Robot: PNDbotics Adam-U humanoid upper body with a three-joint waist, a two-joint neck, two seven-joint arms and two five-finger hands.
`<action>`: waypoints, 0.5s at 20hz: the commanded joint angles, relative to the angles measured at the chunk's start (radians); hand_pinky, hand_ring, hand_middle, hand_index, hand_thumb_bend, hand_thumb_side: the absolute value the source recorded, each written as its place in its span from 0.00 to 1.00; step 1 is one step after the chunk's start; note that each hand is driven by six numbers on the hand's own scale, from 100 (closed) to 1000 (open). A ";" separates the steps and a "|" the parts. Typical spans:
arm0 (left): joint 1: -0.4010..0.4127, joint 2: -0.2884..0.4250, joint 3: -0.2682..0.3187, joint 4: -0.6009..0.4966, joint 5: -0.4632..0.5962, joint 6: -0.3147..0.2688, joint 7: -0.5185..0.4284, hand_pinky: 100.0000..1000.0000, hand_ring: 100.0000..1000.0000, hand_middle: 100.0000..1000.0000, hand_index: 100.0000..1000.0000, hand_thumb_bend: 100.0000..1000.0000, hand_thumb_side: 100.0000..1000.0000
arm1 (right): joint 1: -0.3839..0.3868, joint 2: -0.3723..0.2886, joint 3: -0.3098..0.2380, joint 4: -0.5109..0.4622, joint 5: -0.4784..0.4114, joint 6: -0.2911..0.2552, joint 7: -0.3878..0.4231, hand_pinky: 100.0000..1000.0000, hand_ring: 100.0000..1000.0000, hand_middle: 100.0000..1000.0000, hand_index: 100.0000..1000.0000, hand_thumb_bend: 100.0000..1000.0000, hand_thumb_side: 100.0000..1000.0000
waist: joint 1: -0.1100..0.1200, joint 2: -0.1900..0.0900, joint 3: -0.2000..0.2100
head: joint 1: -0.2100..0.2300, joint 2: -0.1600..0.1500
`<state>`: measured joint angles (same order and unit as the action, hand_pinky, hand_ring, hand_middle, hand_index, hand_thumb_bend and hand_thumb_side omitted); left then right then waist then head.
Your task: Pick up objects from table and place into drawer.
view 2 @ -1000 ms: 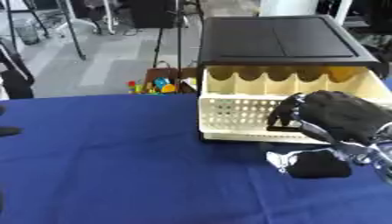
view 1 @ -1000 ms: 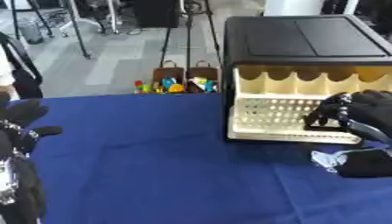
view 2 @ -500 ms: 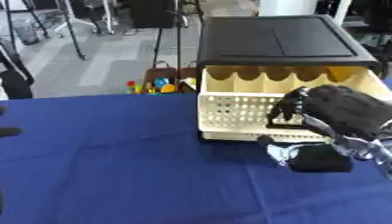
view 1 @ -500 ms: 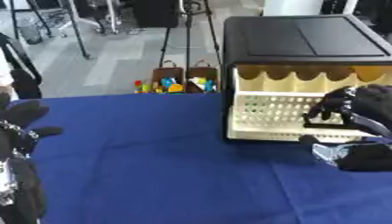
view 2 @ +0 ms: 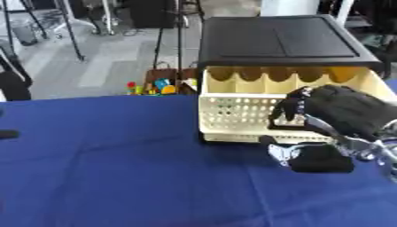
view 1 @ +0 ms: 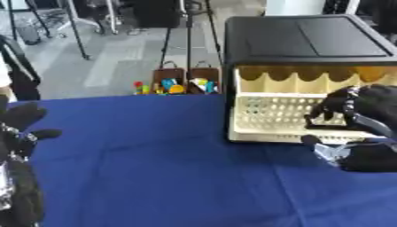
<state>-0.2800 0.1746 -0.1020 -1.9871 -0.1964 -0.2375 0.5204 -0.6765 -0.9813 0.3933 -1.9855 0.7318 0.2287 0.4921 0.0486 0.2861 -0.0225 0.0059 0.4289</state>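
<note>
The right robot hand point(view 2: 341, 113) is positioned at the front wall of the open cream drawer point(view 2: 232, 113), with its fingers point(view 2: 288, 106) curled against the perforated front. Whether anything is enclosed in that curl cannot be told. Below it, just in front of the drawer, a dark rounded part with a small silvery piece point(view 2: 281, 153) is seen above the blue table point(view 2: 132, 168); this is the thumb of the robot hand.

Risk: if an object is held, it may be released outside the drawer should the fingers be opened before the front wall is cleared, since the robot hand sits at the wall and not over the interior. The drawer may also be pushed shut or shifted by contact with its front.

The drawer is drawn out from a black cabinet point(view 2: 279, 40); its interior is largely hidden from these views.

The left robot hand point(view 1: 19, 128) is seen idle at the left edge, fingers relaxed and holding nothing.
</note>
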 commanded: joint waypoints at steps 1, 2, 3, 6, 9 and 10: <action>-0.006 0.001 -0.003 -0.013 0.004 -0.004 -0.003 0.51 0.72 0.67 0.92 0.33 0.94 | -0.009 -0.015 -0.003 -0.014 -0.004 -0.003 0.012 0.05 0.43 0.55 0.75 0.20 0.84 | -0.002 -0.014 0.002 | 0.000 -0.013; -0.006 0.000 -0.003 -0.013 0.005 -0.004 -0.003 0.51 0.72 0.67 0.91 0.33 0.94 | -0.009 -0.014 -0.002 -0.014 -0.005 -0.004 0.014 0.05 0.43 0.55 0.75 0.20 0.84 | -0.002 -0.014 0.002 | 0.001 -0.013; -0.005 0.000 -0.003 -0.013 0.005 -0.004 -0.003 0.51 0.72 0.67 0.91 0.33 0.94 | -0.009 -0.014 0.000 -0.014 -0.006 -0.005 0.016 0.05 0.43 0.55 0.75 0.20 0.84 | -0.002 -0.014 0.003 | 0.001 -0.013; -0.005 0.000 -0.003 -0.013 0.006 -0.005 -0.004 0.51 0.72 0.67 0.92 0.33 0.94 | -0.013 -0.010 0.005 -0.014 -0.009 -0.009 0.021 0.05 0.43 0.55 0.75 0.20 0.84 | -0.003 -0.015 0.004 | 0.001 -0.012; -0.005 -0.001 -0.003 -0.013 0.007 -0.007 -0.005 0.51 0.72 0.67 0.92 0.33 0.94 | -0.016 -0.007 0.011 -0.014 -0.010 -0.011 0.030 0.05 0.43 0.56 0.75 0.20 0.84 | -0.004 -0.015 0.006 | 0.001 -0.015; -0.005 -0.001 -0.003 -0.013 0.007 -0.008 -0.005 0.51 0.72 0.67 0.92 0.33 0.94 | -0.016 -0.006 0.012 -0.014 -0.010 -0.011 0.032 0.05 0.43 0.56 0.75 0.21 0.84 | -0.004 -0.014 0.007 | 0.001 -0.016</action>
<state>-0.2800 0.1688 -0.1020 -1.9871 -0.1924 -0.2418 0.5161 -0.6782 -0.9771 0.4072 -1.9855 0.7288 0.2192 0.5182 0.0476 0.2864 -0.0171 0.0058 0.4278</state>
